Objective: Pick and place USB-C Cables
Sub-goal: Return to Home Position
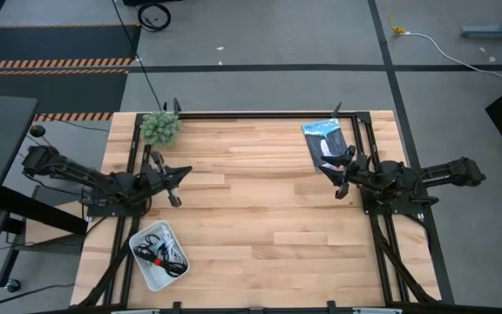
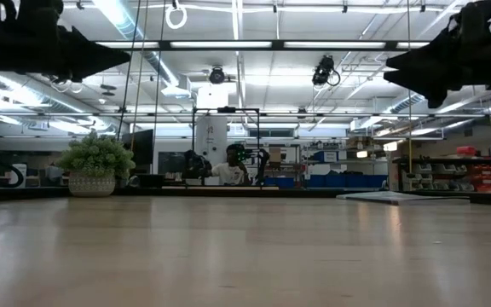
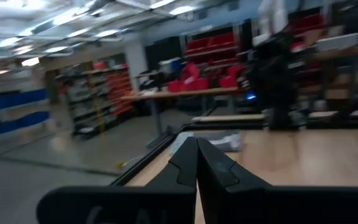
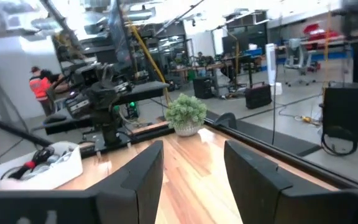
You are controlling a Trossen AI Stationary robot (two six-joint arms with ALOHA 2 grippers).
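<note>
Several small coiled cables (image 1: 158,250), white and black, one with a red tie, lie in a white tray (image 1: 145,269) near the table's near left edge; the tray also shows in the right wrist view (image 4: 36,168). My left gripper (image 1: 186,172) is shut and empty, held above the table's left part, pointing toward the right edge. My right gripper (image 1: 336,179) is open and empty, held above the table's right part, pointing toward the left edge. Both are high above the table in the low view.
A flat black-and-blue packet (image 1: 325,139) lies at the far right of the table, just beyond my right gripper. A fuzzy green plant ball (image 1: 160,127) stands at the far left corner. A black frame runs along the table's edges. A person sits in the room beyond.
</note>
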